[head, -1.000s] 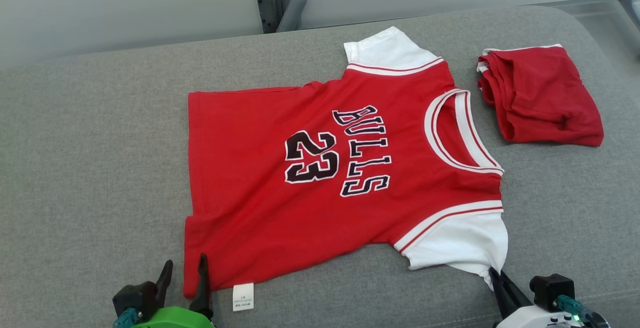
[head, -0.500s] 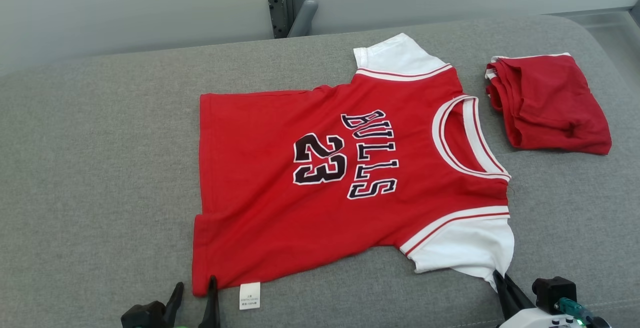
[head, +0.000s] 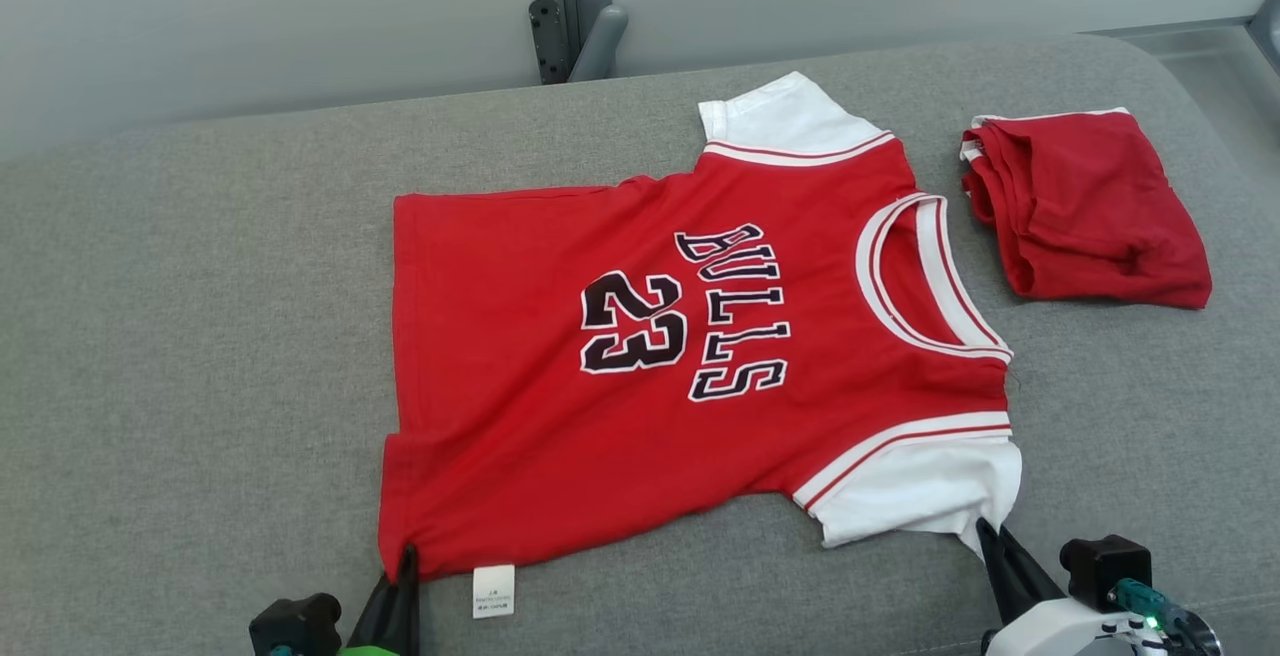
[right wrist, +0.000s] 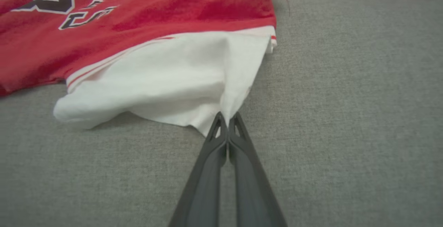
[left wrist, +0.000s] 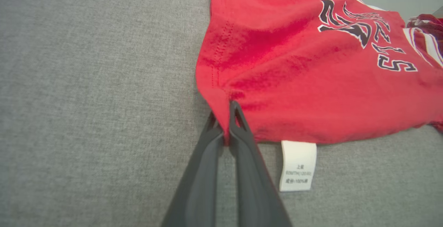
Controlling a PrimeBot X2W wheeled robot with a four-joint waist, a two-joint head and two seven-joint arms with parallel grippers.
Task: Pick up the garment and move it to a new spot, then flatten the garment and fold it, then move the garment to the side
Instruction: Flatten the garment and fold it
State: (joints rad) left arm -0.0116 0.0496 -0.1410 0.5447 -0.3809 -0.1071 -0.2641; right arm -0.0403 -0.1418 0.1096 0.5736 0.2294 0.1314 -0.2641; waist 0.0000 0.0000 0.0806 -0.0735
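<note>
On the grey cushion [head: 200, 336], a red Bulls jersey [head: 520, 336] lies spread flat, print up.
A folded red garment [head: 1090, 206] sits near its collar, not touching. At the near edge the left pincer [head: 405, 558] is clenched on the jersey's hem corner and the right pincer [head: 985, 534] on the tip of its white sleeve [head: 920, 486]. A white label [head: 493, 591] sticks out just beside the left one.

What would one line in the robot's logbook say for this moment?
left claw: shut on jersey hem | right claw: shut on jersey sleeve | jersey: spread out, unfolded
</note>
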